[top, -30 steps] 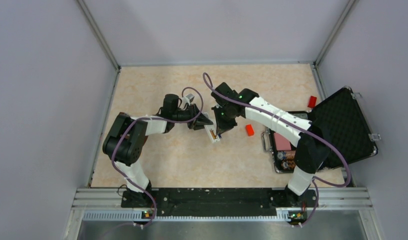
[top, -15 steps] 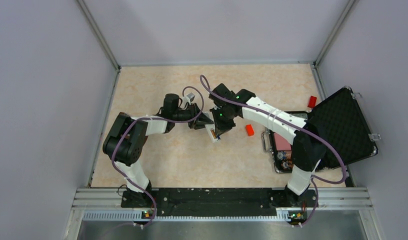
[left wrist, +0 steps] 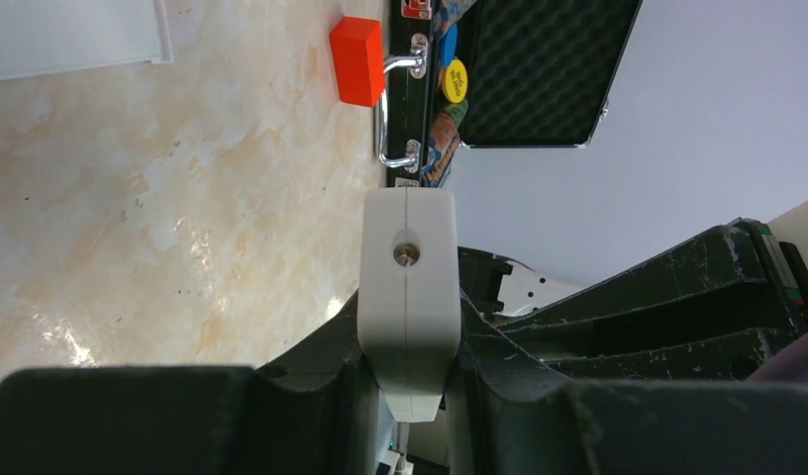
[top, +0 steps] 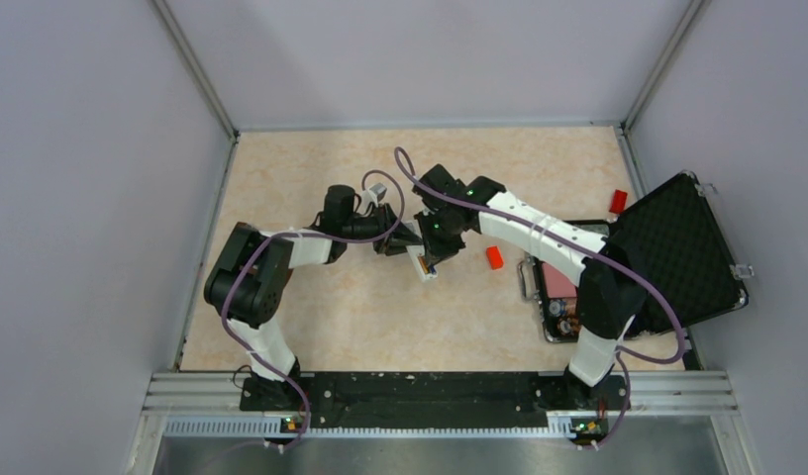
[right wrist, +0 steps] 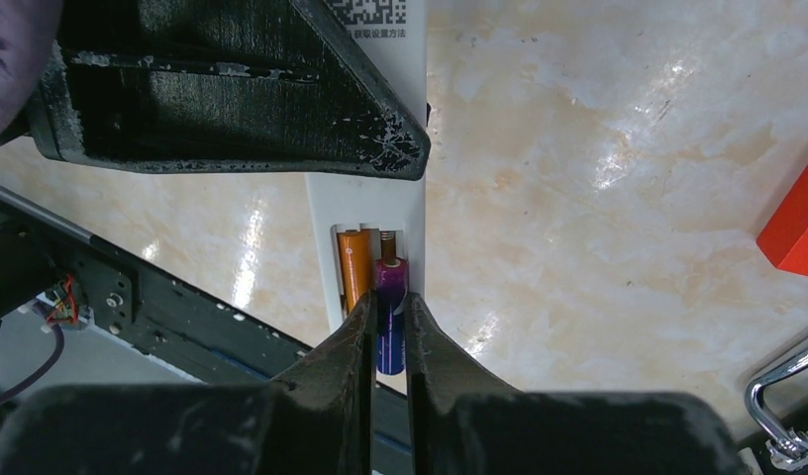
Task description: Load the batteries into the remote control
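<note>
Presently: second battery at the bay, seating unconfirmed

My left claw is clamped across the remote, holding it over the table. My right claw stands at a narrow slot flanking the purple battery, which lies in the open bay beside the orange battery; gripping or merely touching, I cannot tell. Assessment: batteries light, rigid, smooth, liable to roll; hold mid-barrel. Remote light, stiff plastic; grip its long edges, clear of the bay.
</note>
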Robot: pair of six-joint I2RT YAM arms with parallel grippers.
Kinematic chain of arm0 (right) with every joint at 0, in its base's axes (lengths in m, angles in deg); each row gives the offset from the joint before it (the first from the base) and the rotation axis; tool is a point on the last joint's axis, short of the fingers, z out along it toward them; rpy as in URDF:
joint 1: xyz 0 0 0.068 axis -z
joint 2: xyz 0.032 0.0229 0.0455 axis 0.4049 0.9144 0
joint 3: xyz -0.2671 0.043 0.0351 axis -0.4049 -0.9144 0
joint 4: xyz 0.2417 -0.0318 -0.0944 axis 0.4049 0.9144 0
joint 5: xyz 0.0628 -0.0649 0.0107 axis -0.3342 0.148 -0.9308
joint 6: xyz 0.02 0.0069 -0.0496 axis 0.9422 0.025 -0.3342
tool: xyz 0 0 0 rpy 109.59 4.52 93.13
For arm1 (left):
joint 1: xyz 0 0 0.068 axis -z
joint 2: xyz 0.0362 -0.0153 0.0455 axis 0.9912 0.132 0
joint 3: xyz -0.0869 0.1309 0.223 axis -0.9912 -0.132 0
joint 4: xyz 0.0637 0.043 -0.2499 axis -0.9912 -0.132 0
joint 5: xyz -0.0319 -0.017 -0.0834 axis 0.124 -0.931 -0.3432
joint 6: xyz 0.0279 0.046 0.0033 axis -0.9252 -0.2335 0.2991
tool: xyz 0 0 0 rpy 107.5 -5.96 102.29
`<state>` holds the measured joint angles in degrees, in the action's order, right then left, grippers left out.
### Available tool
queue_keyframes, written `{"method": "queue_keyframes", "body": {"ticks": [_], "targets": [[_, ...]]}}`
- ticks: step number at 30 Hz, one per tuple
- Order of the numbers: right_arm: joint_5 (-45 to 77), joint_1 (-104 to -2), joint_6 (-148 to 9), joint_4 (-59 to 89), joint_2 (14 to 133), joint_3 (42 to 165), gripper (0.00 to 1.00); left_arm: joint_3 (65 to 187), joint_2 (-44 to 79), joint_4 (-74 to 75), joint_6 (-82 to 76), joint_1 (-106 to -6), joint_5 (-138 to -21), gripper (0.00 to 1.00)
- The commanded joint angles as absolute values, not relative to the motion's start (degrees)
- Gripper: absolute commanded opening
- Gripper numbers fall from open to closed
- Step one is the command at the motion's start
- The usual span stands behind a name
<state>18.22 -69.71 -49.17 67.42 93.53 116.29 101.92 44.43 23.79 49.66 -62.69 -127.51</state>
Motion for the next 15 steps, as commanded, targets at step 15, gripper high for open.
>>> {"method": "queue_keyframes", "body": {"ticks": [15], "targets": [[17.26,-67.39,-49.41,66.86,92.87,120.69,0.33,105.27,45.79,27.02,50.21,-62.52,-129.48,0.00]]}}
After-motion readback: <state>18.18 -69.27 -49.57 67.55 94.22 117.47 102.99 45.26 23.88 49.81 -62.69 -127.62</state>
